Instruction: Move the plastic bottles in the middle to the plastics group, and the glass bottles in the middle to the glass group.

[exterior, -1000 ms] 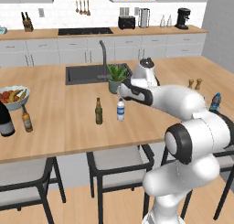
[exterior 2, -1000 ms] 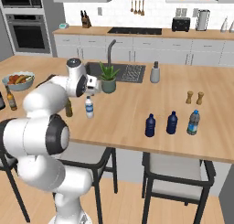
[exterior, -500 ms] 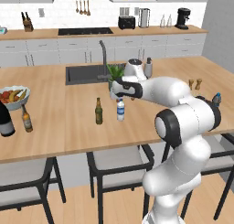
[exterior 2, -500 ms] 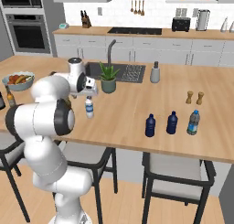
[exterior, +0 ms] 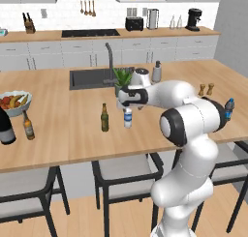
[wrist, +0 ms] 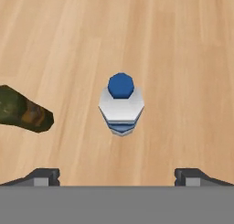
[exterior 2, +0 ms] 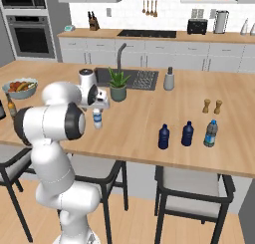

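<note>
Gripper point(wrist: 117, 176) hung above the wooden island counter point(wrist: 183, 58), pointing straight down, fingers point(wrist: 43, 176) spread wide with nothing between them. Seen from the hand view: small clear bottle point(wrist: 121, 106) with a blue cap and a blue label band, upright on the counter, ahead of the fingertips and centred between them, not touched by either. Off to the side of the one fingertip, well clear of it, part of the slim olive-green glass bottle point(wrist: 23, 111) with its yellowish label, cut off at the frame edge.

In the left base view: gripper point(exterior: 127, 101) directly over the clear bottle point(exterior: 127, 118), just above its cap, apart from it. Olive-green bottle point(exterior: 104, 118) upright a little beyond the fingers toward the far end of the counter, near the clear one but not touching. Further along that way, the glass group at the counter's edge: large dark wine bottle point(exterior: 5, 129) and small amber-brown bottle point(exterior: 28, 126) beside it, next to a fruit bowl point(exterior: 13, 102). Potted plant point(exterior: 123, 80) just behind the hand, by the sink point(exterior: 89, 78).

In the right base view: gripper point(exterior 2: 99, 104) above the clear bottle point(exterior 2: 97, 119). Well away on the other side of the fingers, three plastic bottles upright in a row: two dark blue bottles point(exterior 2: 164, 137) point(exterior 2: 187, 134) and one light blue bottle point(exterior 2: 211, 133). Salt and pepper shakers point(exterior 2: 212, 106) behind them.
</note>
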Tool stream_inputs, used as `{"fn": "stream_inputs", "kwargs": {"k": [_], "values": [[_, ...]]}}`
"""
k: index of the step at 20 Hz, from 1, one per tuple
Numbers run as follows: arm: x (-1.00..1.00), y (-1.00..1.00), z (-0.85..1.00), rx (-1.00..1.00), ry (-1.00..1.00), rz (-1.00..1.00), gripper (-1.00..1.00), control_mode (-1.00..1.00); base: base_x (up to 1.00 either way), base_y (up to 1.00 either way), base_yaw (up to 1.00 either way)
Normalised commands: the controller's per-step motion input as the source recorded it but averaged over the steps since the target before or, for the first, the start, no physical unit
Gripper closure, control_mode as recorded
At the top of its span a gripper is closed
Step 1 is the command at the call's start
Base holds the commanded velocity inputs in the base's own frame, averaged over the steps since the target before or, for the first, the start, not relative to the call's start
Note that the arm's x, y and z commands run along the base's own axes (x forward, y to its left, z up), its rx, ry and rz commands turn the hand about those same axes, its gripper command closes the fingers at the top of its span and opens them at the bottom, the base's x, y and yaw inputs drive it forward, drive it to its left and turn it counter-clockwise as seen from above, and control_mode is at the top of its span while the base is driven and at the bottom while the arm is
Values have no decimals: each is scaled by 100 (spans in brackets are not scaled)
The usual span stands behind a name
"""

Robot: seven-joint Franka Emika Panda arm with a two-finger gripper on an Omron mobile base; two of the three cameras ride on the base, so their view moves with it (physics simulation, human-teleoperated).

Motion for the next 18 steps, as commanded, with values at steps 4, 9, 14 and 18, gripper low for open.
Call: {"fn": "stream_inputs", "kwargs": {"k": [4,9,14,18], "values": [[33,1,-14,0,-1,0,-100,-100,0,0,0],[23,2,-3,0,-4,0,-100,-100,0,0,0],[11,9,-14,0,-7,0,-100,-100,0,0,0],[15,13,-17,0,-6,0,-100,-100,0,0,0]]}}
